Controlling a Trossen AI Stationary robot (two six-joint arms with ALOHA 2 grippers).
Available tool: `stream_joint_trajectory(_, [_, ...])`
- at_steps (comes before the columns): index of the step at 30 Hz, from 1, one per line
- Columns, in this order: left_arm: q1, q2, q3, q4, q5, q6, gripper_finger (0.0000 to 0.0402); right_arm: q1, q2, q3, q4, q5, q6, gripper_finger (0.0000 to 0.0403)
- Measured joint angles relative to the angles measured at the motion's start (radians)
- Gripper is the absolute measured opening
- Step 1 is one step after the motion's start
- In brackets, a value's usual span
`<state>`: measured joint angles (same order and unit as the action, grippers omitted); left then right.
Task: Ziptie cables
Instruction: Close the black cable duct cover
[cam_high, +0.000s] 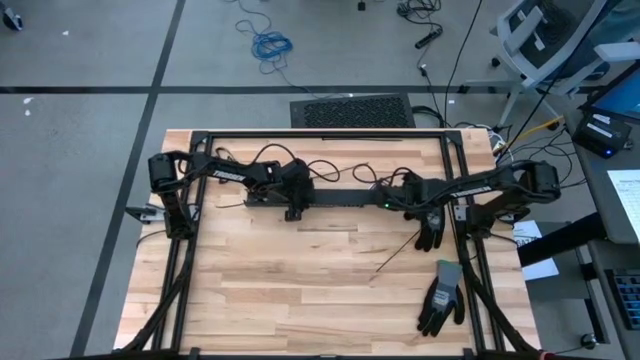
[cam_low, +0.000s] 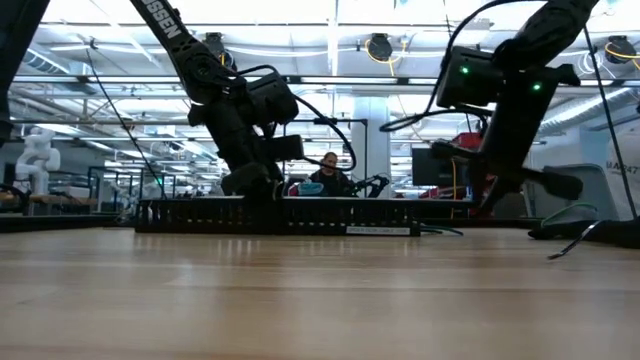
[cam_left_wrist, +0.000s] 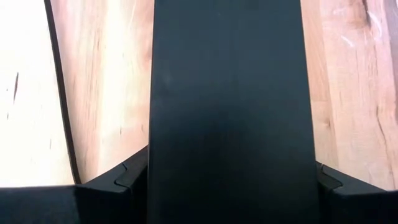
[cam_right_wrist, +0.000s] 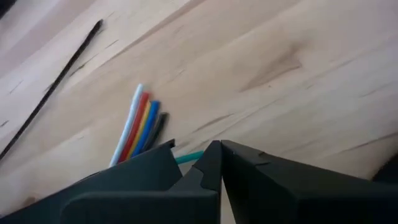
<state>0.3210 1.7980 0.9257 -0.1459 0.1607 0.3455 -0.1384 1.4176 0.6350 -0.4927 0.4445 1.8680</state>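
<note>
A long black bar (cam_high: 345, 198) lies across the far half of the wooden table (cam_high: 300, 290); in the low view the bar (cam_low: 330, 215) rests flat on the wood. My left gripper (cam_high: 296, 198) stands over the bar's left part, shut on it. My right gripper (cam_high: 406, 200) is at the bar's right end, shut beside the cables (cam_right_wrist: 140, 121), a flat bunch of white, red, yellow, blue and dark wires. In the high view the cables are too thin to make out. My left gripper has the black bar's two long sides (cam_left_wrist: 155, 168) between its two fingers (cam_left_wrist: 127, 177), which lie across the bar and slant down onto it from above. The bar fills the whole gap and lies on the table. My right gripper has the cables outside its shut fingers, and a teal wire (cam_right_wrist: 188, 158) shows at the fingertips. The fingers slant down toward the table. The cables' short cut ends (cam_right_wrist: 138, 99) stick out from behind the left finger, side by side over the wood.
A thin black zip tie (cam_high: 398, 256) lies loose on the wood near the right gripper, and the same zip tie (cam_right_wrist: 56, 84) shows beyond the cable ends. One black glove (cam_high: 430, 232) and one grey-and-black glove (cam_high: 441, 298) lie at the right. A person sits beyond the table (cam_low: 328, 175).
</note>
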Motion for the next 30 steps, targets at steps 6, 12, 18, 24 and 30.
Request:
stream_joint_trajectory(6, [0.000,0.000,0.000,0.000,0.001,-0.005,0.0251,0.000,0.008,-0.002,0.037,0.001,-0.012,0.0000])
stream_joint_trajectory(12, [-0.002,0.001,0.000,0.020,-0.001,0.000,0.0251,0.001,-0.009,0.003,-0.059,-0.034,-0.012,0.0000])
stream_joint_trajectory(18, [-0.008,0.004,0.000,0.063,-0.002,-0.076,0.0251,0.001,-0.017,0.001,-0.187,-0.087,0.025,0.0000])
stream_joint_trajectory(24, [-0.043,0.004,0.000,0.086,-0.005,-0.084,0.0250,-0.005,-0.017,0.001,-0.148,-0.059,0.009,0.0000])
stream_joint_trajectory(30, [-0.081,0.000,0.005,-0.002,-0.015,-0.078,0.0251,-0.019,-0.017,0.001,-0.306,-0.073,0.001,0.0000])
